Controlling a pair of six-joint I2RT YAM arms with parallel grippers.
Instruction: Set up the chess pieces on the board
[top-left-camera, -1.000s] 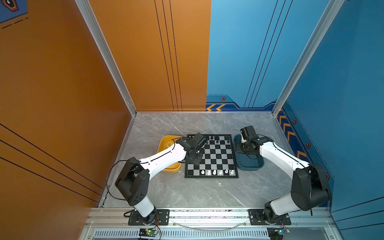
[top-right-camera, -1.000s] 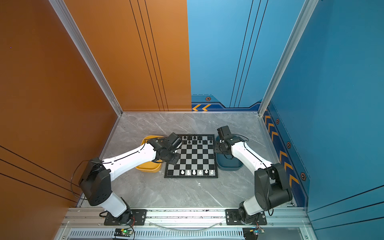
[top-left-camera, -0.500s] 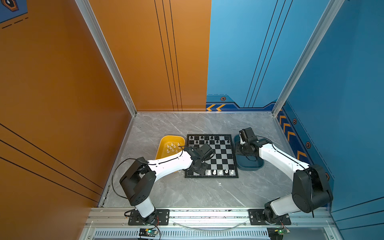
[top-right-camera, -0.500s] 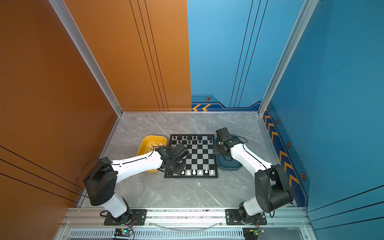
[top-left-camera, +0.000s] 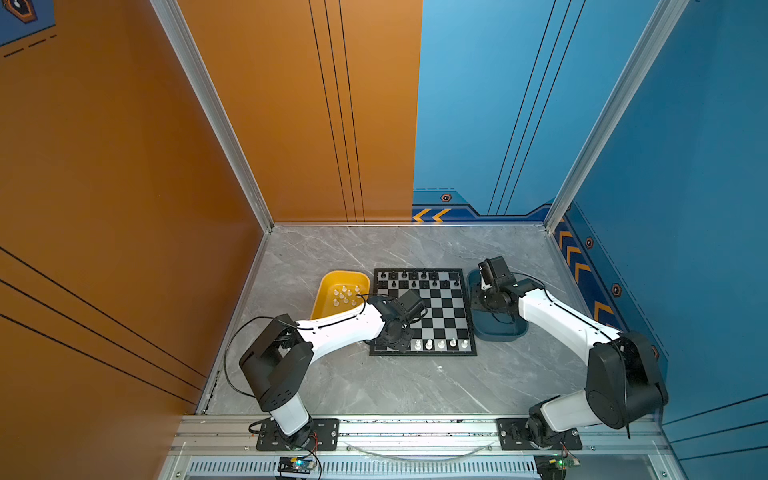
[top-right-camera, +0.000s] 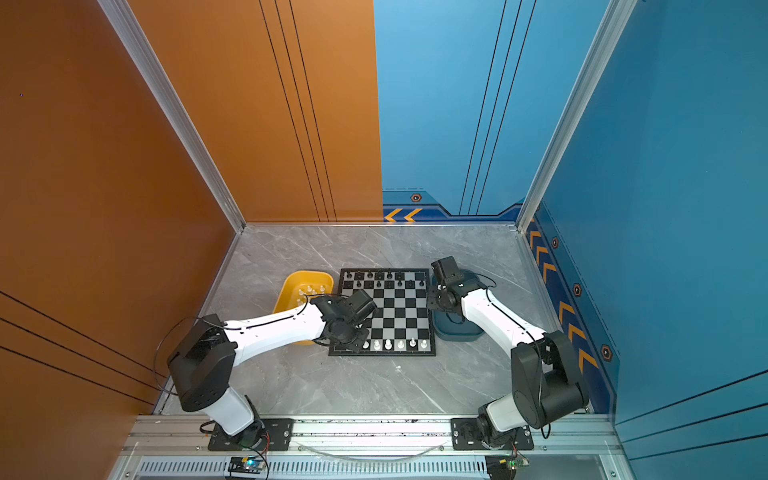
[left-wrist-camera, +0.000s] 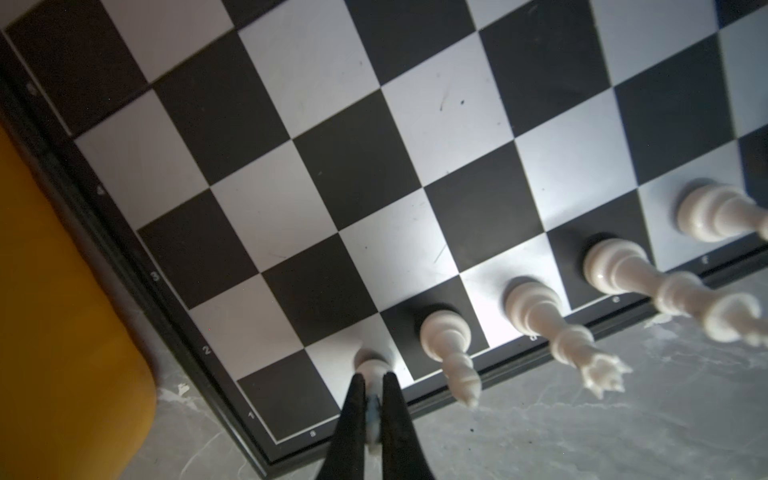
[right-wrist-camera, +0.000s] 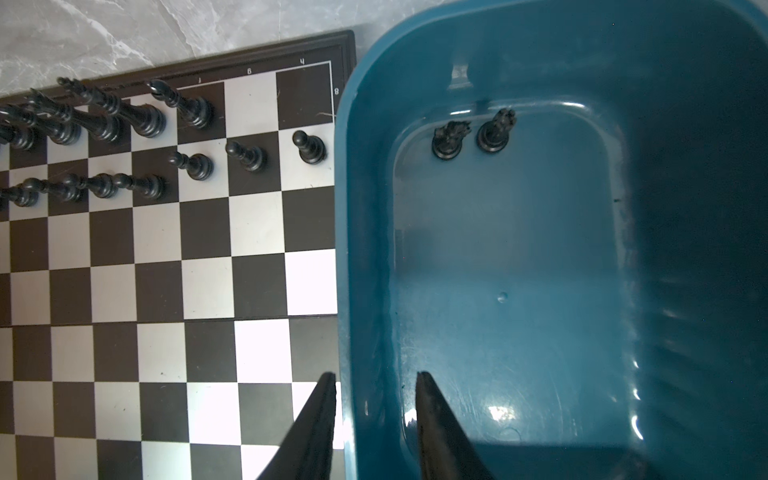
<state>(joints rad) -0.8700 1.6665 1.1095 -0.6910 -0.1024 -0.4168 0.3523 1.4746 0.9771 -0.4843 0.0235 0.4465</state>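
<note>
Left tool (left-wrist-camera: 372, 379) clamps a white piece (left-wrist-camera: 371, 366) upright at the board's (left-wrist-camera: 374, 166) near row, just left of the bishop (left-wrist-camera: 444, 336).

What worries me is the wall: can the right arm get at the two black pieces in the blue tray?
Probably yes. The right tool hangs open over the rim of the blue tray; the two black pieces stand upright on its floor close together by the far wall.
</note>
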